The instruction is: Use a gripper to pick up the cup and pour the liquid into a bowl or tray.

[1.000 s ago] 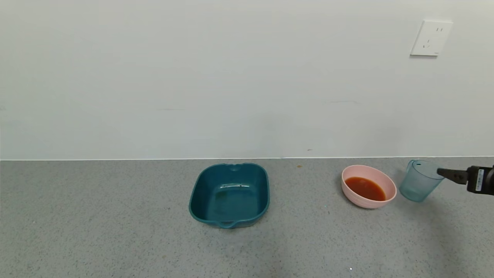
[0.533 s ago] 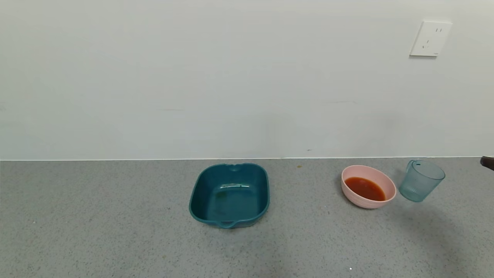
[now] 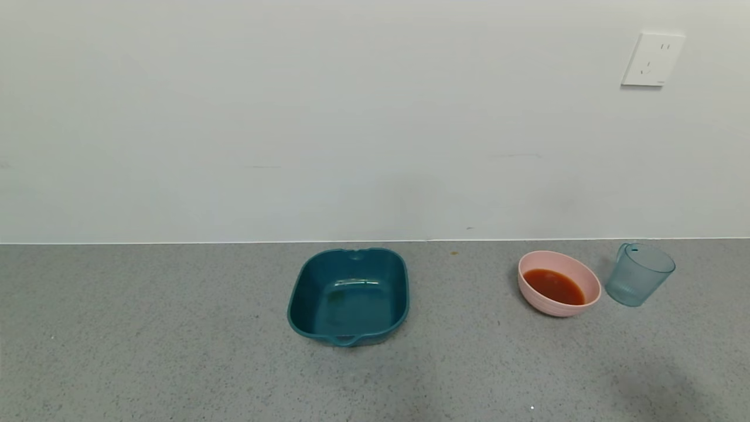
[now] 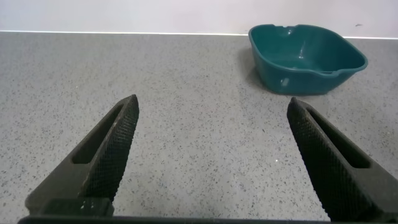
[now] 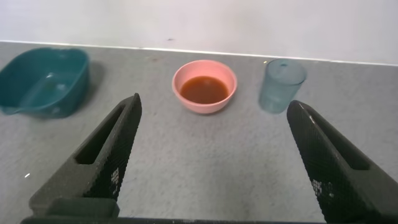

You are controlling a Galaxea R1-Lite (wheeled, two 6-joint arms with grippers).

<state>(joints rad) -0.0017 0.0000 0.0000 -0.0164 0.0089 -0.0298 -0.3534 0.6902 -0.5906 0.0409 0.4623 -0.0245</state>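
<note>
Grey speckled counter [image 3: 146, 351]: right gripper [image 5: 214, 162], fingers spread and empty, faces the pink bowl [image 5: 204, 86] of orange liquid [image 5: 204, 89]; cup [image 5: 281, 85] stands beside it. No legible writing.

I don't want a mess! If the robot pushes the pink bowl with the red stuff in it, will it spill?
Probably not from a gentle push. The pink bowl is wide and low, so it should slide on the counter rather than tip. The red liquid sits well below the rim, leaving room to slosh. A sudden shove could still splash some out.
</note>
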